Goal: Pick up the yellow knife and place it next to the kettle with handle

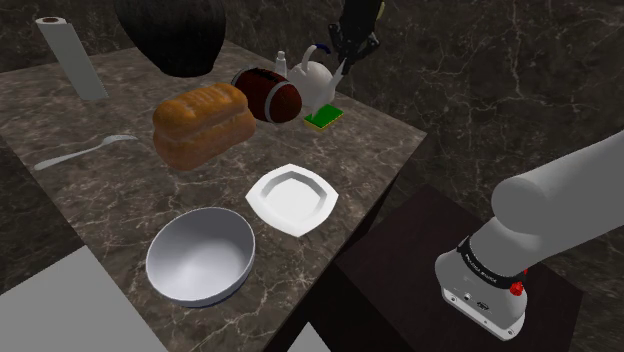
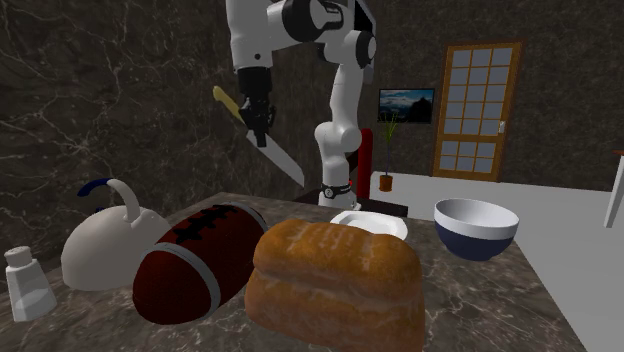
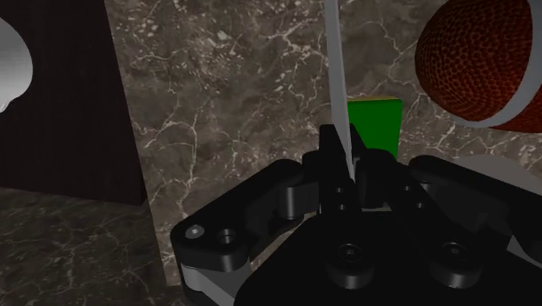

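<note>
My black gripper [image 2: 258, 118] hangs in the air above the table's far end, shut on the knife [image 2: 280, 158]. The knife has a yellow handle [image 2: 226, 103] sticking up behind the fingers and a grey blade slanting downward. In the shoulder view the gripper [image 1: 352, 45] is above and just right of the white kettle [image 1: 312, 80], which has a blue-topped handle, and the knife [image 1: 342, 68] points down beside it. In the wrist view the fingers [image 3: 328, 152] clasp the knife [image 3: 338, 87] over a green sponge [image 3: 375, 126]. The kettle [image 2: 105, 240] stands on the table below.
A football [image 1: 268, 93] lies against the kettle, with a bread loaf [image 1: 203, 122] beside it. A green sponge [image 1: 323, 119], white plate [image 1: 291, 198], bowl [image 1: 200, 255], fork [image 1: 85, 150], salt shaker [image 1: 282, 65], paper towel roll [image 1: 72, 57] and dark vase [image 1: 172, 35] also stand on the marble table [image 1: 120, 200].
</note>
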Controlling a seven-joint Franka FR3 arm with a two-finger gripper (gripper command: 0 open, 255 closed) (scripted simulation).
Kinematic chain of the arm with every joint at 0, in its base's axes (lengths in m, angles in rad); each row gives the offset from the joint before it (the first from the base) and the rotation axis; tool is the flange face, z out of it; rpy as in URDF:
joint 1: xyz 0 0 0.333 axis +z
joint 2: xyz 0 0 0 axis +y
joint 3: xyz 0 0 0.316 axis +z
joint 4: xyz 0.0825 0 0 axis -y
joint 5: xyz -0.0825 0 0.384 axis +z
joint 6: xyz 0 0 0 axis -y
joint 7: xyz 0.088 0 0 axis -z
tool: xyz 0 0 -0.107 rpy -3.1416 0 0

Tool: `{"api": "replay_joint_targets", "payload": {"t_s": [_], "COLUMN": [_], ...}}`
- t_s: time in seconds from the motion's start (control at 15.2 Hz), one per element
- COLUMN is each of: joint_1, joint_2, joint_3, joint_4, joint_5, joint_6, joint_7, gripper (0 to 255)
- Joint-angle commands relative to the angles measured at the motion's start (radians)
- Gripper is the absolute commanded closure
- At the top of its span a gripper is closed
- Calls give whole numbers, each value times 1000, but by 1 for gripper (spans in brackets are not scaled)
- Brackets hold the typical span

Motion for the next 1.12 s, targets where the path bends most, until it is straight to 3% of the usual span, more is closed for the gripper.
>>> {"api": "replay_joint_targets", "payload": {"t_s": [0.0,1.06], "joint_1": [1,6], "joint_2": [3,54], "joint_3": [2,29], "joint_4": [-26,-197], "joint_5": [0,-5], "joint_6": [29,246], "joint_7": [-3,-10], "gripper": [255,255]}}
